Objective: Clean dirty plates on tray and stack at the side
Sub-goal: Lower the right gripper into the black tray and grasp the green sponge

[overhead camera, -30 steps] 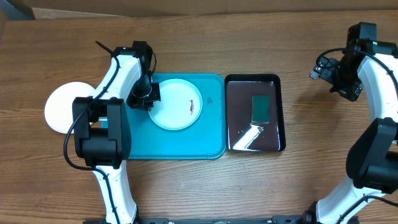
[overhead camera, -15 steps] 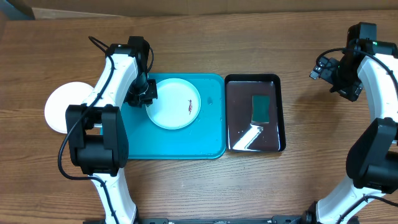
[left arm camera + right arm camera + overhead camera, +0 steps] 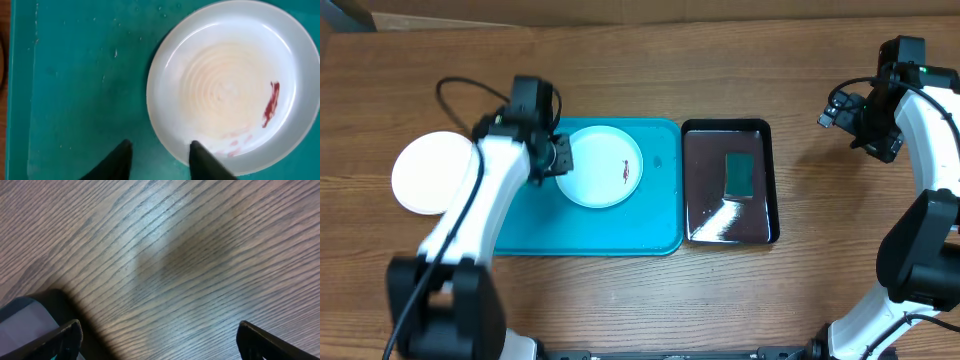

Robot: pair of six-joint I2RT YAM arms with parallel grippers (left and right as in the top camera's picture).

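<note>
A pale plate [image 3: 603, 166] with a reddish-brown smear [image 3: 625, 172] lies flat on the turquoise tray [image 3: 610, 230], in its upper middle. My left gripper [image 3: 556, 156] is well above the plate's left rim. In the left wrist view the plate [image 3: 230, 90] fills the right side, and the left gripper [image 3: 160, 150] is open. One fingertip [image 3: 200, 157] overlaps the rim, while the other is over the bare tray [image 3: 75, 90]. A white plate [image 3: 425, 172] rests on the table left of the tray. My right gripper [image 3: 865, 125] hangs open at the far right, and the right wrist view shows this gripper [image 3: 160, 337] over bare wood.
A glossy black tray [image 3: 698, 200] holding a green sponge [image 3: 739, 173] sits against the turquoise tray's right side. Its dark corner [image 3: 30, 315] shows in the right wrist view. A cardboard edge [image 3: 620, 20] runs along the back of the wooden table.
My left gripper has gone from shut on the plate's left rim to open, and the left arm has swung towards the left. The plate stays on the tray. The right arm has not moved.
</note>
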